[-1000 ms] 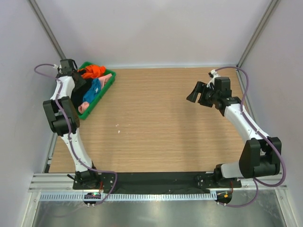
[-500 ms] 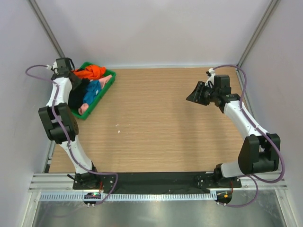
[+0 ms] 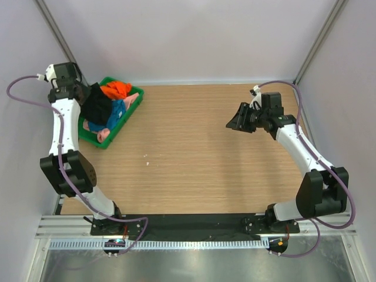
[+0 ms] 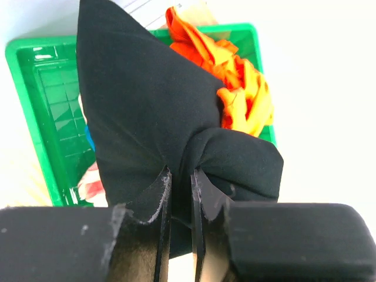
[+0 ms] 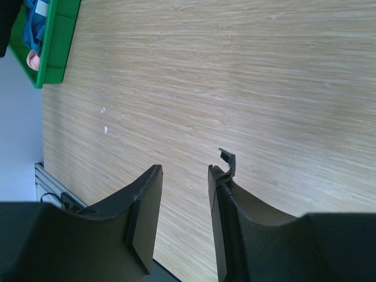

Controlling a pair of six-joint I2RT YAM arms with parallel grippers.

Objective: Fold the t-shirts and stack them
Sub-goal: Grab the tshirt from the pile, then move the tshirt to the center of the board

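Left wrist view: left gripper (image 4: 181, 176) clamped on the black t-shirt (image 4: 141, 106), whose bunched cloth hides much of the green tray (image 4: 47, 100); orange t-shirt (image 4: 241, 88) behind. Blue t-shirt (image 3: 116, 111) and pink t-shirt (image 3: 104, 134) lie in the tray, far-left on the table (image 3: 194, 147). Right gripper (image 5: 189, 167), jaws apart, hangs over open wood.

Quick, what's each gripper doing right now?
Left gripper: closed, holding the black t-shirt.
Right gripper: open, holding nothing.

The left tool (image 4: 181, 175) rose back and leftward, lifting the black t-shirt (image 4: 141, 106) from the green tray (image 4: 41, 88); the right tool (image 5: 185, 173) drifted slightly left.
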